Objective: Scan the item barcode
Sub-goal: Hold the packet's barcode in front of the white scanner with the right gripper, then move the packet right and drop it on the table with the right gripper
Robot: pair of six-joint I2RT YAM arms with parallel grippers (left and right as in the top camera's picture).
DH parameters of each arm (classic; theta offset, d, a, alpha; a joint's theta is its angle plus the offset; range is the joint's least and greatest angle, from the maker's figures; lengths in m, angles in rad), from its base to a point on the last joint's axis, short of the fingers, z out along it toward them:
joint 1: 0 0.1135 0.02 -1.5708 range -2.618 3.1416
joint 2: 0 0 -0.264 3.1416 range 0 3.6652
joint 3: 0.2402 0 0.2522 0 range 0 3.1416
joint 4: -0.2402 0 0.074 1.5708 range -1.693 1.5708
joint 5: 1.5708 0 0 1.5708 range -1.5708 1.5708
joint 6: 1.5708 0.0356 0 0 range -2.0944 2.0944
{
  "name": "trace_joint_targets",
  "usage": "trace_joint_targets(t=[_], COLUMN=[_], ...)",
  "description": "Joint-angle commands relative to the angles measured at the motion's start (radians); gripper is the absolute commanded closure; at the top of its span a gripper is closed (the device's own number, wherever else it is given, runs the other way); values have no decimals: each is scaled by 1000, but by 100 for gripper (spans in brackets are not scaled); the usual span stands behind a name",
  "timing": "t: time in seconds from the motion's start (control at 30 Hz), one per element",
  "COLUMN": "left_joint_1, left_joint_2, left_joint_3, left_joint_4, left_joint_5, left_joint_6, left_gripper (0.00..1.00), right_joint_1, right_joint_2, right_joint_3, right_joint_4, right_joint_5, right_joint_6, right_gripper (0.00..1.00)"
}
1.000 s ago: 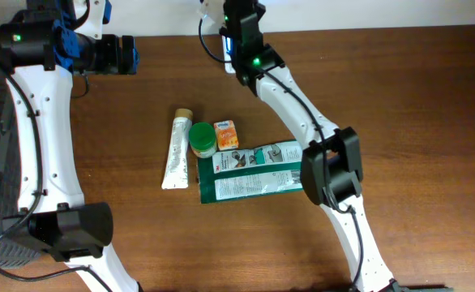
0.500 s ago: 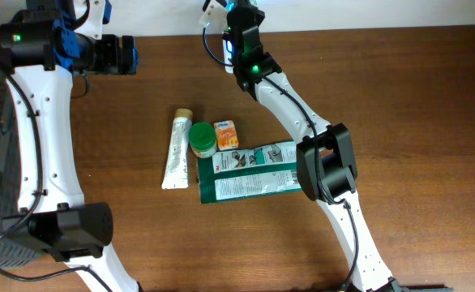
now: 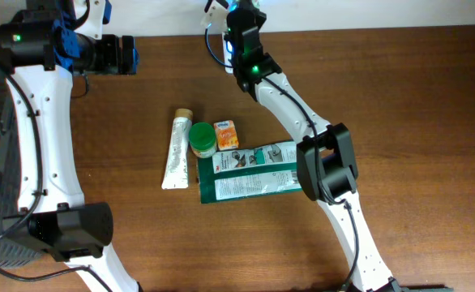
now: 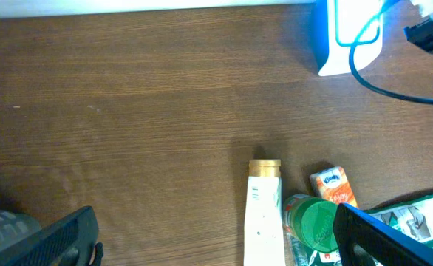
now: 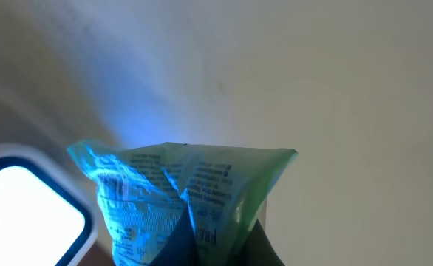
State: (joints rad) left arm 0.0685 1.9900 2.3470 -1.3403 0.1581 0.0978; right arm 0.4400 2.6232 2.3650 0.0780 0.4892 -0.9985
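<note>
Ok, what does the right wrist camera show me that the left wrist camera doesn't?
Only the right wrist view: the right gripper shut on a crinkled green packet, its printed face lit blue.
Only the left wrist view: the table with the white tube, green-lidded jar, small orange pack and flat green package lying on it.
Both: the white scanner, which shows in the right wrist view as a glowing panel beside the packet.
</note>
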Motion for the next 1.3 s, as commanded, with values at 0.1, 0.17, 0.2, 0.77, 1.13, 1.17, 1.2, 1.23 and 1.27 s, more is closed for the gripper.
trace_joint_targets(t=[0.1,0.17,0.2,0.77,1.13,1.17,1.2,1.23,1.27], left_joint_1=[0,0,0,0,0,0,0,0,0], left_joint_2=[-8,-8,-8,-8,-8,-8,-8,-8,-8], left_joint_3=[4,4,4,4,4,4,4,4,4], left_joint_4=[-1,-1,-1,-1,-1,-1,-1,-1,-1], left_joint_5=[10,10,10,10,10,10,10,10,10], left_joint_6=[17,17,17,17,17,17,17,17,17], left_gripper=[1,1,1,1,1,1,1,1,1], right_joint_1=[-4,-4,-6,-408,-753,-785,-812,-831,-851], right_joint_2=[-308,-367,-401,-591,-586,-586,-586,-586,-586], right_joint_3=[0,0,0,-164,-744,-776,-800,-814,-826], right_joint_4=[-246,-356,-429,-1564,-1198,-1180,-1166,-1157,-1150], right_joint_5=[-43,-75,-97,-573,-760,-759,-759,-759,-759], right_joint_6=[293,374,428,1235,1251,1250,1250,1250,1250], right_gripper=[96,96,96,96,96,96,96,96,96])
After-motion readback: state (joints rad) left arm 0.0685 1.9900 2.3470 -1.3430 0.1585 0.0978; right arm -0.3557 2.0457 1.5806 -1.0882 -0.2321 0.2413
